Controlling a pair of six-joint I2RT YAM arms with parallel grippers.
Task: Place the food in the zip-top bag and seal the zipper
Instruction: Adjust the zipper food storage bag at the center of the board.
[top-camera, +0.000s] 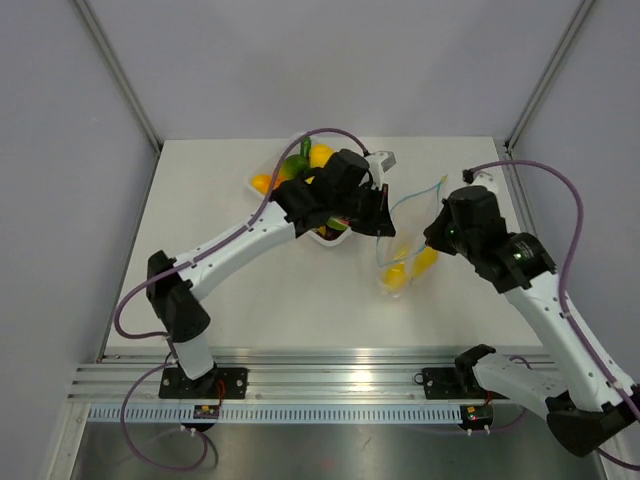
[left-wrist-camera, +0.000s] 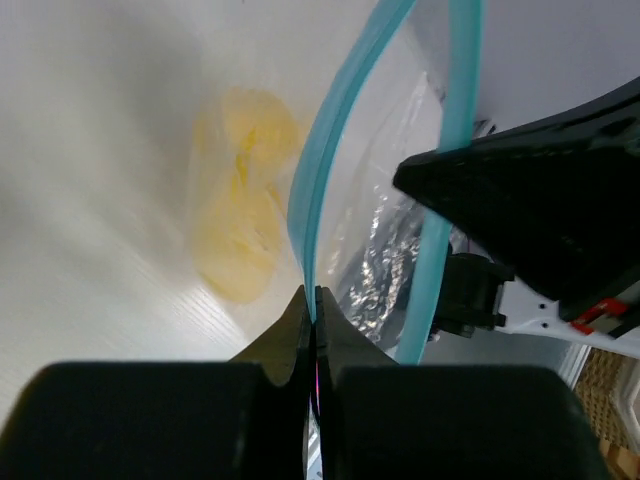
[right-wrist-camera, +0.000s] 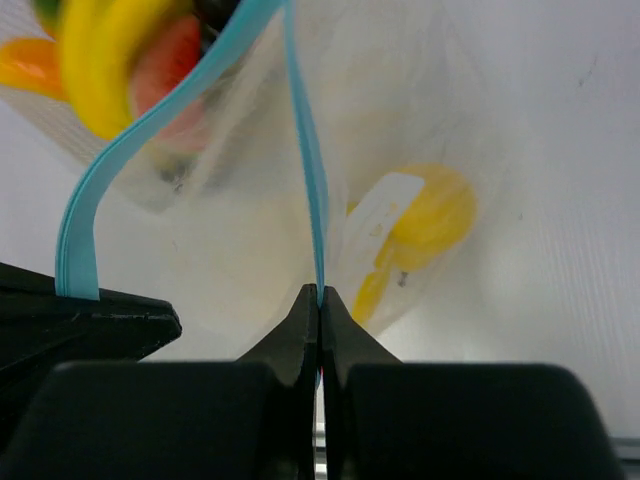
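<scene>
The clear zip-top bag (top-camera: 398, 250) hangs over the table between my two grippers, its bottom resting near the surface. Yellow food (top-camera: 406, 270) lies inside it, also showing as food (right-wrist-camera: 425, 222) in the right wrist view and blurred food (left-wrist-camera: 240, 225) in the left wrist view. The light-blue zipper (top-camera: 415, 194) gapes open, its two strips bowed apart. My left gripper (left-wrist-camera: 313, 298) is shut on one zipper strip (left-wrist-camera: 320, 170). My right gripper (right-wrist-camera: 320, 292) is shut on the other zipper strip (right-wrist-camera: 305, 140). In the top view the left gripper (top-camera: 380, 222) holds the bag's left side and the right gripper (top-camera: 432, 232) its right.
A white tray (top-camera: 262, 172) holding more toy fruit, yellow, orange and green, sits behind the left arm, partly hidden by it. Through the bag the right wrist view shows a banana (right-wrist-camera: 100, 50) and a red piece (right-wrist-camera: 170, 70). Grey walls enclose the table.
</scene>
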